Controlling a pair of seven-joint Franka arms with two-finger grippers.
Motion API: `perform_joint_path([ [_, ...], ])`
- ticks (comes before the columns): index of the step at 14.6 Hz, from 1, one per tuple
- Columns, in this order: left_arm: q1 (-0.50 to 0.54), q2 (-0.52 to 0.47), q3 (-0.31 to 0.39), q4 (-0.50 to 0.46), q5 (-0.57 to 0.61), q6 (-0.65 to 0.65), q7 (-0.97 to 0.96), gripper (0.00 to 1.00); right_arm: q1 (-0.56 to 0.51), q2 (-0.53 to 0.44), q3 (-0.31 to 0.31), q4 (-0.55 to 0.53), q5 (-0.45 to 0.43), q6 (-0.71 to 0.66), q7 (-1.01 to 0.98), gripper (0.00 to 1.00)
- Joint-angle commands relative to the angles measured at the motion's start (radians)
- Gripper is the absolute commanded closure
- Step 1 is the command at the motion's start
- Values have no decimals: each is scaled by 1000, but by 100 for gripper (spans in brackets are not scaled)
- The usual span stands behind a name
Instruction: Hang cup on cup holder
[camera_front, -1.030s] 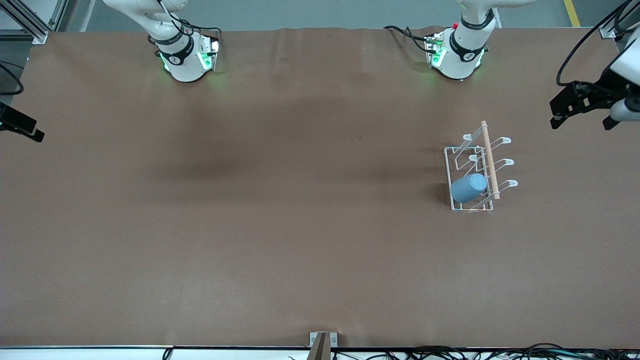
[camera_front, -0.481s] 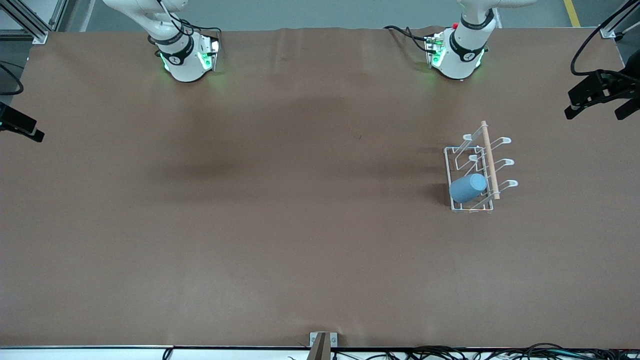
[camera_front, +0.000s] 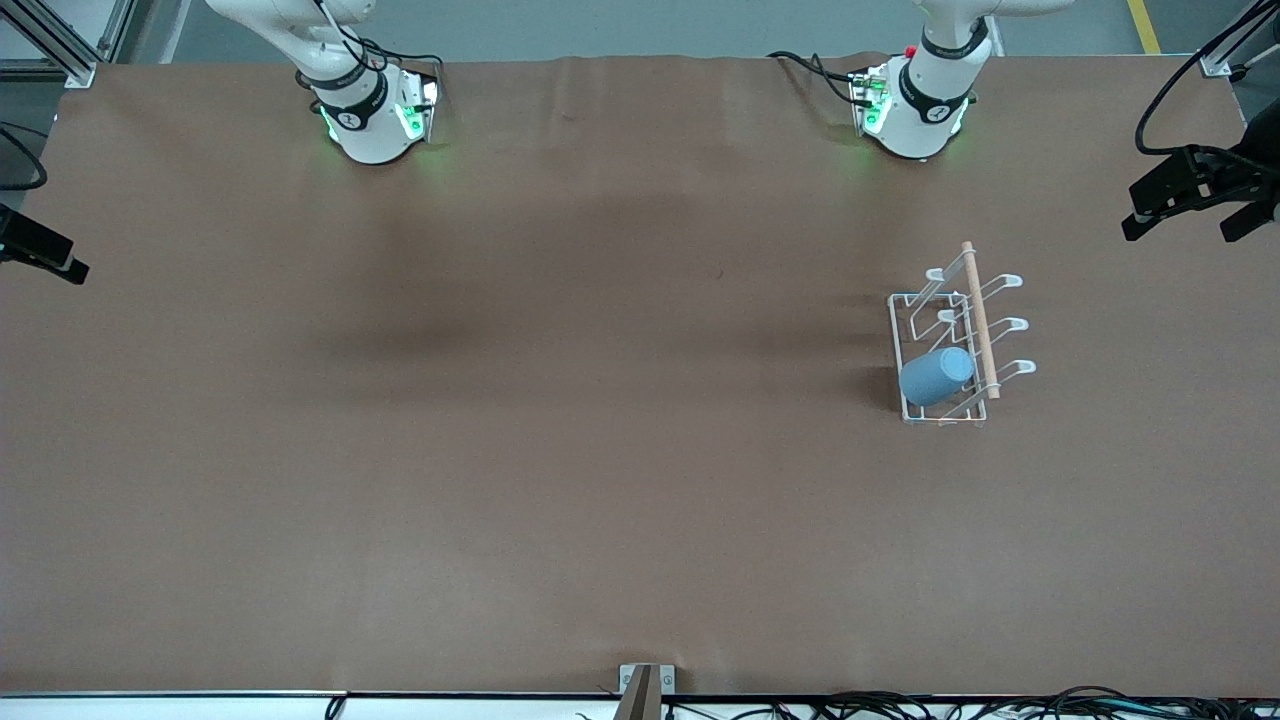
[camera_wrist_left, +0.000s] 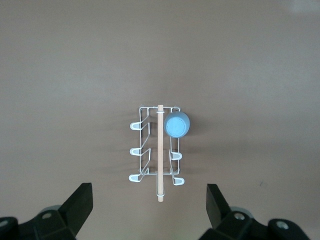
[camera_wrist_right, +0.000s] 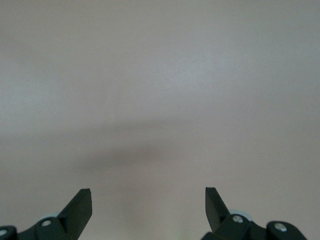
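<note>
The light-blue cup (camera_front: 935, 378) (camera_wrist_left: 177, 124) hangs tilted on a prong of the white wire cup holder (camera_front: 978, 310) (camera_wrist_left: 160, 150), at the end of the rack nearest the front camera. Nothing touches it. My left gripper (camera_front: 1180, 230) (camera_wrist_left: 148, 197) is open and empty, high in the air over the table's edge at the left arm's end, well clear of the rack. My right gripper (camera_wrist_right: 148, 200) is open and empty over bare brown table; the right arm waits.
The brown table (camera_front: 560, 420) is bare around the rack. Both arm bases (camera_front: 375, 115) (camera_front: 915, 105) stand along the edge farthest from the front camera. A small metal bracket (camera_front: 645, 685) and cables line the nearest edge.
My left gripper has drawn back toward the left arm's end of the table and a little higher. The cup stays on the holder. The right arm has not moved.
</note>
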Motion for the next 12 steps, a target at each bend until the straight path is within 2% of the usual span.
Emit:
perform_joint_path([
  [1,-7,7,3,12,0,-11,6,0,-8,-9,6,-5,-3,-3,14,0],
  [12,-3,-12,-23,-38,3,38,6,0,-8,-9,6,-5,-3,-2,14,0],
])
